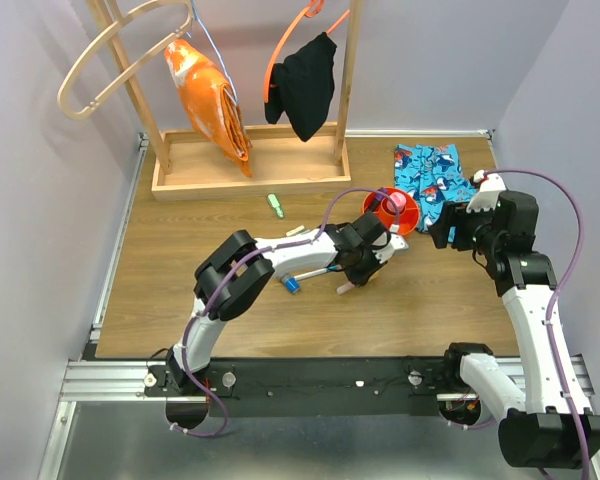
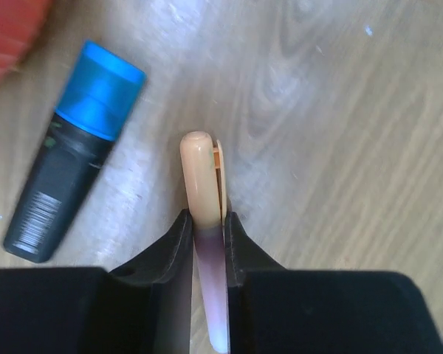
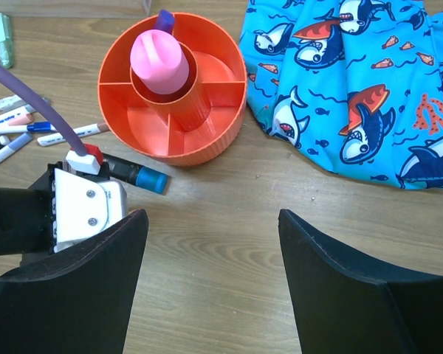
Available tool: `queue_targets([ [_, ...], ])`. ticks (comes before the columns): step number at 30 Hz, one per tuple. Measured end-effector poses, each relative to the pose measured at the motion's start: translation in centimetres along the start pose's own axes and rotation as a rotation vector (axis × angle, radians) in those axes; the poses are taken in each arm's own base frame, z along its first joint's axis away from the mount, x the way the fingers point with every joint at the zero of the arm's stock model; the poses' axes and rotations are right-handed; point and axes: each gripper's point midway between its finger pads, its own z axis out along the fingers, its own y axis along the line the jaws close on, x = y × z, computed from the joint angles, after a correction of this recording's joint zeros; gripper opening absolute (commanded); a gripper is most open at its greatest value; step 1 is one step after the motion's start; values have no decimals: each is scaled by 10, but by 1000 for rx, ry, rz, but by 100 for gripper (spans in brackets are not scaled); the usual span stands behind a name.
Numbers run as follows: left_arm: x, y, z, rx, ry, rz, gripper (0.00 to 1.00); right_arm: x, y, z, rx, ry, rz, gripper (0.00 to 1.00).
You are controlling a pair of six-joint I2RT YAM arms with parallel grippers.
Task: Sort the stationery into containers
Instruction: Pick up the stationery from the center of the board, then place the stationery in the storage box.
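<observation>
Peach-capped pen [image 2: 201, 177], judged light, stiff and slippery, is clamped just below its cap by the left gripper [image 2: 205, 223] over the tabletop [image 2: 340, 147], a blue-capped marker [image 2: 74, 181] lying beside it and the orange tub [image 3: 207, 140] nearby, while the right gripper [image 3: 207, 228] is seen spread open.

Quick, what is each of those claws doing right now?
Left gripper: closed on a peach-capped pen.
Right gripper: open, holding nothing.

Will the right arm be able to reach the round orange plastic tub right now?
Probably yes. The right gripper is open and faces the round orange plastic tub, with only bare wooden table between; the left gripper, holding a peach-capped pen, sits aside.
</observation>
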Motion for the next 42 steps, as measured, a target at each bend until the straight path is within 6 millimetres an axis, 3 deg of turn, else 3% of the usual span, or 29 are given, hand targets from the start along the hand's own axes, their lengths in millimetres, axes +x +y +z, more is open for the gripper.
queue_targets([
  [5,11,-13,-17,113,66,-25,0,0,0,-3,1,-1,-2,79],
  [8,-6,-13,-53,205,3,-31,0,0,0,-4,1,4,-8,79],
  [12,-80,15,-130,223,-339,43,0,0,0,-4,0,5,-13,78],
  [14,-122,40,-176,158,-584,118,0,0,0,-4,-1,5,-13,78],
  [17,-163,66,-213,67,-807,203,0,0,1,-4,-5,4,-14,78],
  [20,-194,81,-214,29,-946,267,0,0,1,-3,-7,5,-17,78],
  [23,-214,98,-180,36,-997,275,0,1,1,-2,-7,10,-24,78],
  [28,-222,119,-132,51,-999,248,0,-3,-1,1,-7,17,-37,78],
  [31,-224,122,-125,55,-1012,242,0,-6,-2,2,-7,16,-45,78],
  [38,-230,130,-132,49,-1070,240,0,-10,-5,8,-2,33,-51,78],
  [42,-224,138,-117,58,-1076,212,0,-4,-7,14,-2,68,-54,78],
])
